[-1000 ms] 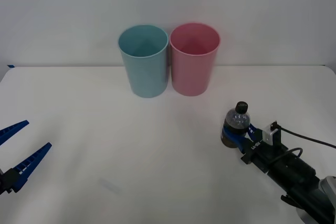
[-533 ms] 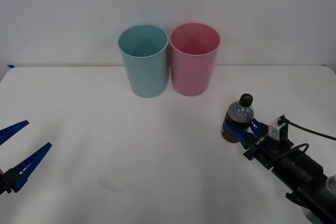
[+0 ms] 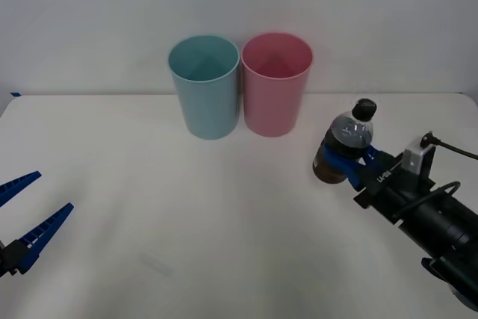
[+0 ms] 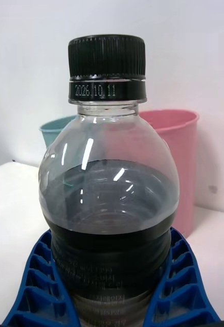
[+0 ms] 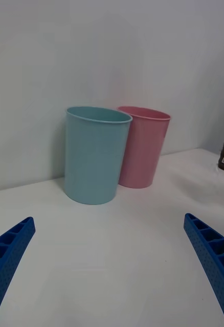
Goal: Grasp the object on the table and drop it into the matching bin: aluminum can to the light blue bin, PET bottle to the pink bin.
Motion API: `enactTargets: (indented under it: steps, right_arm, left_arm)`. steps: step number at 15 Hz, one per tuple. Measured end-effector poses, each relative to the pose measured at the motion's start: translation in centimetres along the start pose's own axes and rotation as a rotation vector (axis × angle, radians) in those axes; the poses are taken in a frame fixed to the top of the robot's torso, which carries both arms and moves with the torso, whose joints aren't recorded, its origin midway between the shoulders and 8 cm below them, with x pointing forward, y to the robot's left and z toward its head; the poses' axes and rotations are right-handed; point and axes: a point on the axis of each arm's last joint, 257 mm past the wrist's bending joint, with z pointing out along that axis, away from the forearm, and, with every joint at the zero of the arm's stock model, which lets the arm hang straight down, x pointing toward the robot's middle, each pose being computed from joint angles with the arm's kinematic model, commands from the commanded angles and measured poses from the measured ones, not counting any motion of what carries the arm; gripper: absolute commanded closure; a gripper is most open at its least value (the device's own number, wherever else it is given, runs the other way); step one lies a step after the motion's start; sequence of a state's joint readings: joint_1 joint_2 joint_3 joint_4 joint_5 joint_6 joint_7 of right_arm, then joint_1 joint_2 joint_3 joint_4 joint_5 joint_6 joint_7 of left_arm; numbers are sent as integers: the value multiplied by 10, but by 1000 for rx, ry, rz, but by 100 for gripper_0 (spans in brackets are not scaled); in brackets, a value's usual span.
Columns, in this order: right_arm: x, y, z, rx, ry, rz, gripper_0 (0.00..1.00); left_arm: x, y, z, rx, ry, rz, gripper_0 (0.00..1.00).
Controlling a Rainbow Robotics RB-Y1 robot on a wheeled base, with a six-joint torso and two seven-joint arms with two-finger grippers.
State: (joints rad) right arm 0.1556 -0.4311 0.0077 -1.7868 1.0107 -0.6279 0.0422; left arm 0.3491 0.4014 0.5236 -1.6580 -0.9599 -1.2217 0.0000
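Front view: the right gripper (image 3: 345,160) has the bottle (image 3: 343,151) in its grasp on the right side of the table (image 3: 187,214), nearer than the bins and a little to their right. The bottle looks lifted and leans slightly, cap tipped right. So the pick-up appears done; what is left is the carry to the pink bin (image 3: 275,84), which stands at the far side just right of the blue bin (image 3: 205,85), and then the drop over its rim.

From the right wrist, the blue ribbed fingers (image 4: 38,276) are closed around the bottle's dark lower body on both sides, pressing against the label band; the cap and shoulder stand free above them. The hold looks snug and centred.

The left gripper (image 3: 22,218) waits at the near left edge, fingers spread wide, holding nothing.
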Motion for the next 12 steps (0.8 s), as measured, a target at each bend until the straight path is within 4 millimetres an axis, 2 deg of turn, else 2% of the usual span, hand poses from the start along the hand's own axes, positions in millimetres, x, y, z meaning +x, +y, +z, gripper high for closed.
enactTargets:
  steps: [5,10,12]
  right_arm:
    - [-53,5,15,-53,-53,64,100]
    - [-109,1,44,-93,-113,71,100]
    - [-123,-4,53,-96,-124,44,100]
  left_arm:
    - [0,0,0,0,0,0,0]
    - [0,0,0,0,0,0,0]
    - [0,0,0,0,0,0,0]
